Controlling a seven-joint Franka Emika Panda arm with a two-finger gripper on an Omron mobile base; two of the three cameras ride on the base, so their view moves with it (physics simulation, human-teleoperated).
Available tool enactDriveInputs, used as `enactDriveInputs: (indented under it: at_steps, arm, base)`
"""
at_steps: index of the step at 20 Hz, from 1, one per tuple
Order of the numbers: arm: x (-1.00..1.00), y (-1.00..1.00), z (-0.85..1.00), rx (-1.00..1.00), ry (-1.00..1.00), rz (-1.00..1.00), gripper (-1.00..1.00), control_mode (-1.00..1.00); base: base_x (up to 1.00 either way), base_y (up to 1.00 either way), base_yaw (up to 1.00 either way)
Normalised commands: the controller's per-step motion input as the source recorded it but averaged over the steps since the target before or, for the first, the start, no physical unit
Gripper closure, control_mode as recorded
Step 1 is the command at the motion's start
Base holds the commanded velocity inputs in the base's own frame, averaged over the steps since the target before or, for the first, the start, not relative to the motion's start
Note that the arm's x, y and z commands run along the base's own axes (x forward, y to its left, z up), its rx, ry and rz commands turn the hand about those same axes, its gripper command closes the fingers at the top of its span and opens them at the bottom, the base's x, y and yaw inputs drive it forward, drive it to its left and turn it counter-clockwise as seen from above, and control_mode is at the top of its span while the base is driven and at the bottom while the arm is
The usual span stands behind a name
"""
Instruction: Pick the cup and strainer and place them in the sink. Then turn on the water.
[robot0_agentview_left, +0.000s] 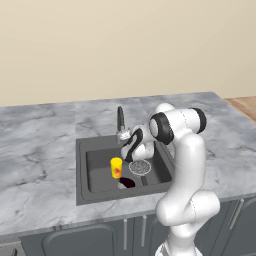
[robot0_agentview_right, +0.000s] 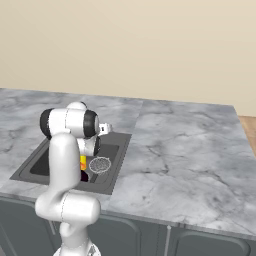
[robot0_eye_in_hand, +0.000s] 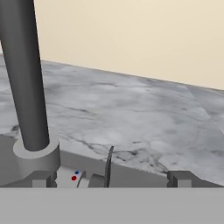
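Cup (robot0_agentview_left: 116, 167) and strainer (robot0_agentview_left: 140, 167) are both down in the sink (robot0_agentview_left: 95, 187), so it's all about the tap (robot0_eye_in_hand: 24, 74) now. The gripper (robot0_eye_in_hand: 111, 179) sits at its base, jaws spread wide, holding nothing, the small lever (robot0_eye_in_hand: 108, 168) between its fingertips. That lever looks stiff, thin and slick; push it near the tip.

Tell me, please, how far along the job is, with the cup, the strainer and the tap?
Done: the yellow cup stands upright in the sink, and the strainer lies in the basin beside it. In hand: the open gripper is empty, up at the tap, its fingertips straddling the thin lever. Left: working that lever, since no water runs from the spout.
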Motion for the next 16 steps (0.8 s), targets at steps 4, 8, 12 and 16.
enactDriveInputs:
  at_steps: [4,8,12,16]
  arm:
    - [0.0,0.0,-0.17,0.0,-0.05,0.0,-1.0,-1.0]
    - [0.0,0.01,-0.11,0.0,-0.03,0.0,-1.0,-1.0]
    - [0.0,0.0,-0.09,0.0,-0.02,0.0,-1.0,-1.0]
    - [0.01,0.0,-0.08,0.0,-0.04,0.0,-1.0,-1.0]
  base:
    - [0.0,0.0,0.0]
    - [0.0,0.0,0.0]
    - [0.0,0.0,0.0]
    - [0.0,0.0,0.0]
